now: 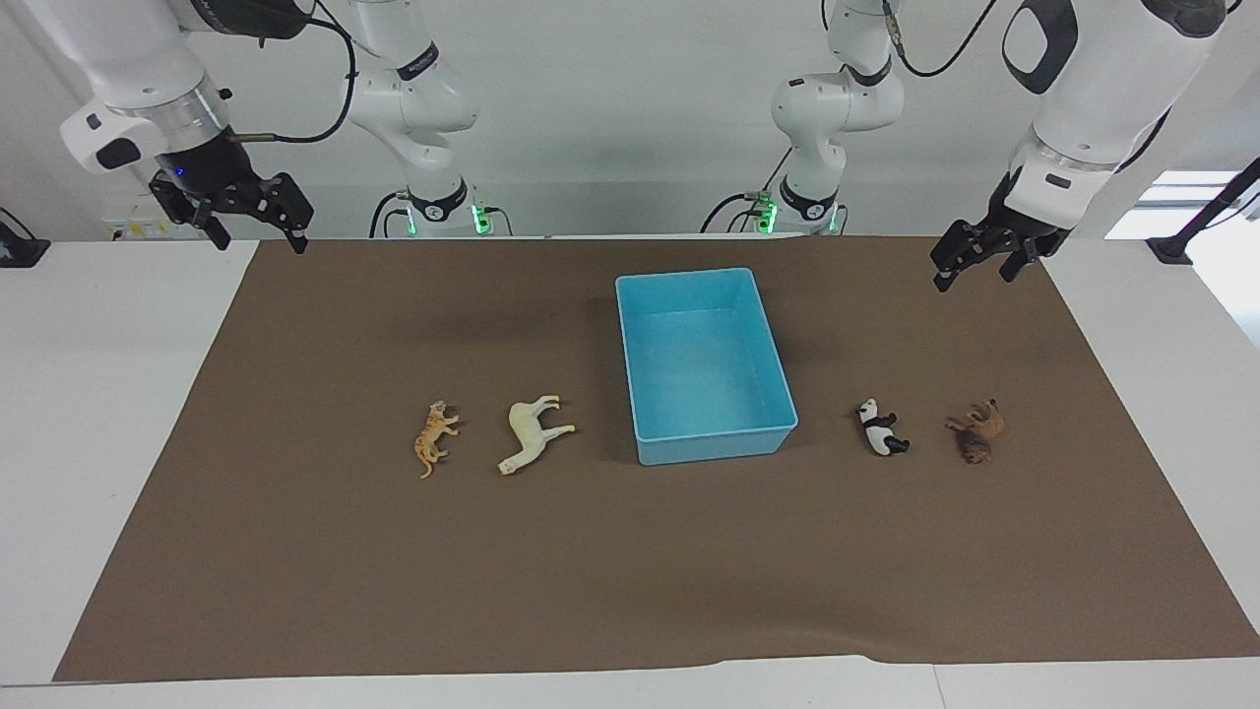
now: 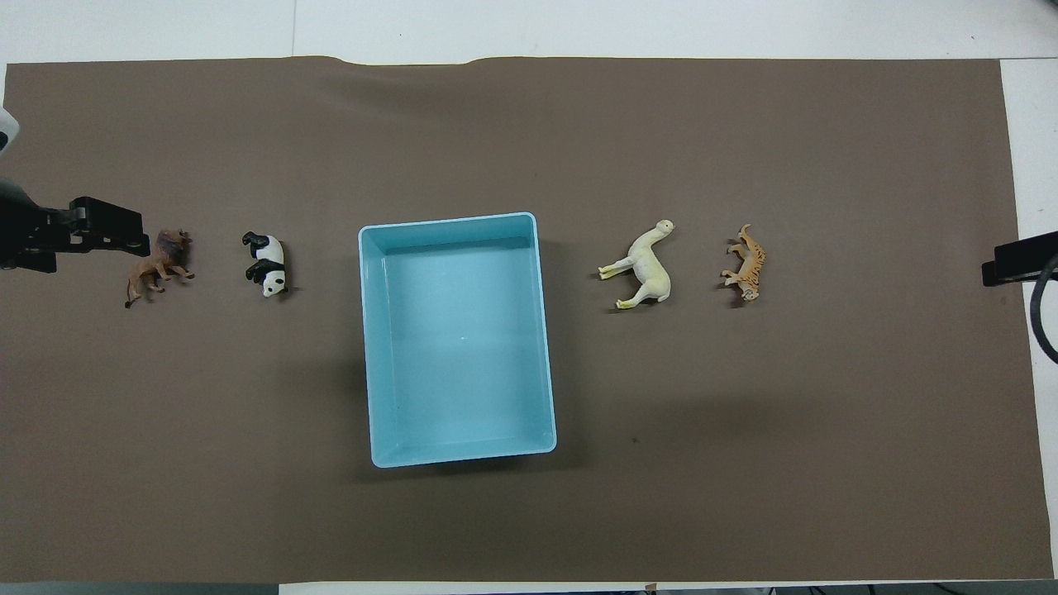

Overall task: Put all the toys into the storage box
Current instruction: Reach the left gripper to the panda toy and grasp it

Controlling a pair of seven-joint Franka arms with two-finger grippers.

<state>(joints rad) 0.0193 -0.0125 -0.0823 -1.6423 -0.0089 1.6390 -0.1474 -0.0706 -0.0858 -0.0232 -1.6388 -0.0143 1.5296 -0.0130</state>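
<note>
Bright, even light falls from above. The box (image 1: 705, 366) and toys cast only short, soft shadows on the mat (image 1: 630, 551), which is matte and free of glare. A window (image 1: 1196, 187) glows overexposed in the facing view. Both views are sharp, with little edge distortion.

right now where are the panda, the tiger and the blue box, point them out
panda (image 1: 881, 427), facing view, on its white belly
tiger (image 1: 432, 437), facing view, on its striped body
blue box (image 2: 541, 330), overhead view, on the rim of its wall beside the cream horse
</note>
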